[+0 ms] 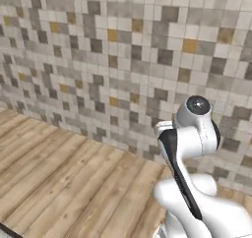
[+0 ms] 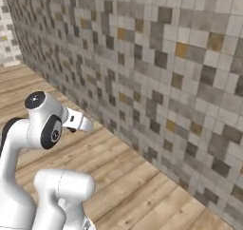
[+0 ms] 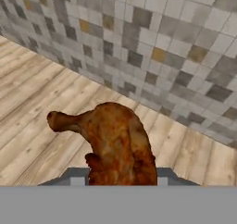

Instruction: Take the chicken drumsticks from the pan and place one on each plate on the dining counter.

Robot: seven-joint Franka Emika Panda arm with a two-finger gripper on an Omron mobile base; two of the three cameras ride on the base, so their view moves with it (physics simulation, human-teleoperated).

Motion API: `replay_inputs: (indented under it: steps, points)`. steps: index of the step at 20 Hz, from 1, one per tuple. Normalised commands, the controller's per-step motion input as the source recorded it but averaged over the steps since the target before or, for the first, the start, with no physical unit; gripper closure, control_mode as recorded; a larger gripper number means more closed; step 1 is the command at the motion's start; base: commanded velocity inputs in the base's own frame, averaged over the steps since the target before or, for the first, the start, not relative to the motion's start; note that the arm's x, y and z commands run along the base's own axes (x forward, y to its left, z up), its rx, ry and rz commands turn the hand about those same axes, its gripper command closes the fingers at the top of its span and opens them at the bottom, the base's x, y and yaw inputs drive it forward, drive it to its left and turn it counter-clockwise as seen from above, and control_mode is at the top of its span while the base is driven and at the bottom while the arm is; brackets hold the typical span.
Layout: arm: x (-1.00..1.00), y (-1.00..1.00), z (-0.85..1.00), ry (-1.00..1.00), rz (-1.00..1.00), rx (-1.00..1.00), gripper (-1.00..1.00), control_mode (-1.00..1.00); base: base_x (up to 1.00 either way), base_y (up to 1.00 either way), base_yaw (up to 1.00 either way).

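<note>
A glossy orange-brown chicken drumstick (image 3: 118, 144) sits large in the hand view, its thin bone end pointing left. It rises from between the fingers of my gripper (image 3: 121, 177), which is shut on it; the fingertips show on either side of the meat. In the right base view the white hand (image 2: 79, 121) sticks out from the arm's upper joint towards the tiled wall, with a sliver of brown under it. The pan, the plates and the dining counter are out of view.
A wall of grey, beige and ochre tiles (image 1: 123, 55) stands close ahead and runs across both base views. A wooden plank floor (image 1: 64, 178) lies below it. The arm's white links (image 1: 192, 183) are folded up near the base.
</note>
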Motion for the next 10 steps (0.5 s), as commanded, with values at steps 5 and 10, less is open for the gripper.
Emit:
replay_inputs:
  steps: [5, 10]
  points:
    - [0.0, 0.0, 0.0, 0.0, 0.0, 0.0, 1.0, 1.0, 0.65, -0.02, 0.84]
    - [0.0, 0.0, 0.0, 0.0, 0.0, 0.0, 1.0, 1.0, 0.75, 0.0, 0.73]
